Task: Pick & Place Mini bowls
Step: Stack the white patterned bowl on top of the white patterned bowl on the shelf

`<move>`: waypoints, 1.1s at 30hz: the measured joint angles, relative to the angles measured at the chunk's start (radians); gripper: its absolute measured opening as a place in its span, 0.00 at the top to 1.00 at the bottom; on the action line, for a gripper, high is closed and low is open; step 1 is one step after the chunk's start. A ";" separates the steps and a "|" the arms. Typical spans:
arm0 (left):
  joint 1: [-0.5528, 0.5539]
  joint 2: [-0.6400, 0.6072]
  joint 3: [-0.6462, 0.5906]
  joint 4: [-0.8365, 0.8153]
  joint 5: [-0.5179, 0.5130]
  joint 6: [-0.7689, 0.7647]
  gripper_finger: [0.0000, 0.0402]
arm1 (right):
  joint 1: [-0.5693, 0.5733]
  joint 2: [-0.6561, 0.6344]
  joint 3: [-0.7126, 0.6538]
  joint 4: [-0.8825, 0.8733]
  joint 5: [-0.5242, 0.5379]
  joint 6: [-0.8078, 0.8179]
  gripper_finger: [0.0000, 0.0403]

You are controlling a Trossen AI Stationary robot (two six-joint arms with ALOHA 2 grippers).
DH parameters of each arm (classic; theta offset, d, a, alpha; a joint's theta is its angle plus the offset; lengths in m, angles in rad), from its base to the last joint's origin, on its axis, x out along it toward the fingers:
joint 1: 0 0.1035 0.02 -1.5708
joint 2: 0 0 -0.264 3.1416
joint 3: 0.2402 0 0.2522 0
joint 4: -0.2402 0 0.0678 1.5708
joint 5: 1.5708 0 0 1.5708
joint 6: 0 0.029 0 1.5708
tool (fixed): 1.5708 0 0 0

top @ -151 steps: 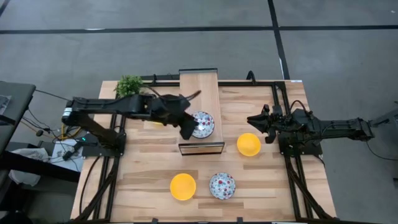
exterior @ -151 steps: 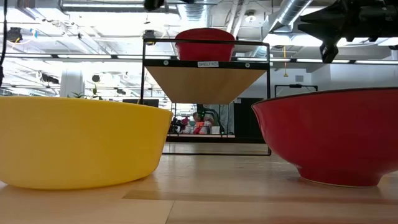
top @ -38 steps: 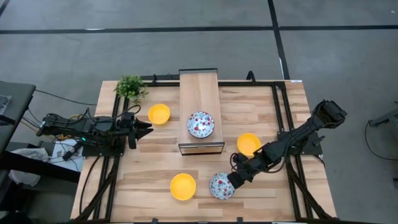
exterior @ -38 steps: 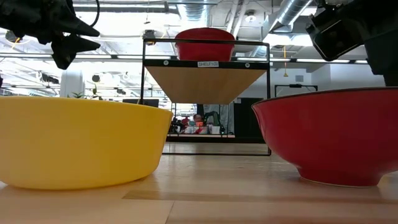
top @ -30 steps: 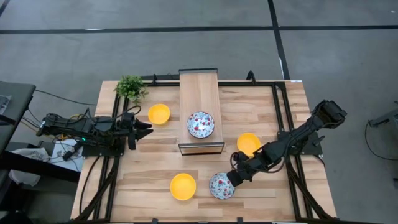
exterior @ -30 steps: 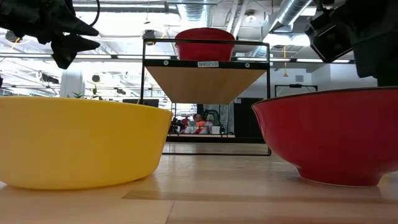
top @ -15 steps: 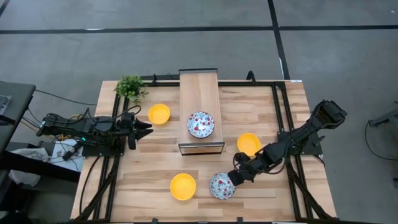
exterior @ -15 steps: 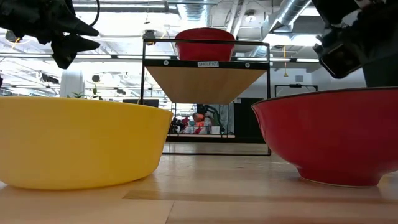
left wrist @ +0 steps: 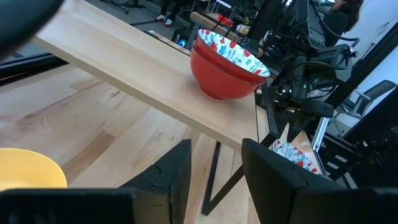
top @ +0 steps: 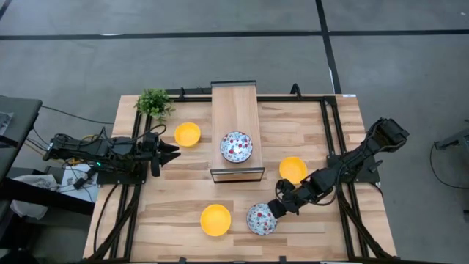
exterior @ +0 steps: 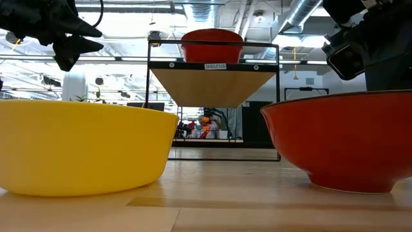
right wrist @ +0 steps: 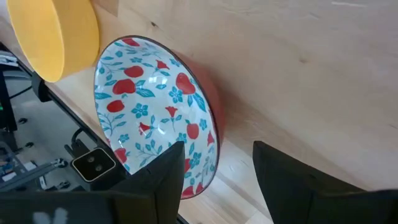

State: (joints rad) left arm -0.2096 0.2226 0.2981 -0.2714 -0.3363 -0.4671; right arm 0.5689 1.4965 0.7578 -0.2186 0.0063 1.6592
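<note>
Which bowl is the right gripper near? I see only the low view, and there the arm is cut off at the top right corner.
Observer: In the high view the right gripper is just beside the floral bowl near the table's bottom edge in that picture, on the bowl's right side.
Operator: Are its fingers open?
Observer: Yes. The right wrist view shows them open, with that bowl's rim in the gap between them. I cannot tell whether they touch it.
Operator: And where is the left arm?
Observer: The left gripper waits, open, at the table's left edge, close to a yellow bowl but apart from it.
</note>
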 joint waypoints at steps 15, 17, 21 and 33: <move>0.000 0.003 0.001 0.004 0.000 -0.008 0.65 | 0.009 0.204 0.000 0.269 -0.034 -0.002 0.57; 0.000 0.003 0.001 0.003 0.001 -0.008 0.65 | 0.012 0.203 0.000 0.269 -0.034 -0.002 0.59; 0.000 0.003 0.001 0.003 0.024 -0.009 0.65 | 0.013 0.195 0.000 0.264 -0.033 -0.002 0.61; 0.000 0.003 0.001 0.003 0.050 -0.008 0.65 | 0.005 0.171 0.001 0.242 -0.034 -0.009 0.67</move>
State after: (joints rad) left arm -0.2096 0.2253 0.2993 -0.2680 -0.2867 -0.4755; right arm 0.5735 1.6676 0.7589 0.0239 -0.0273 1.6501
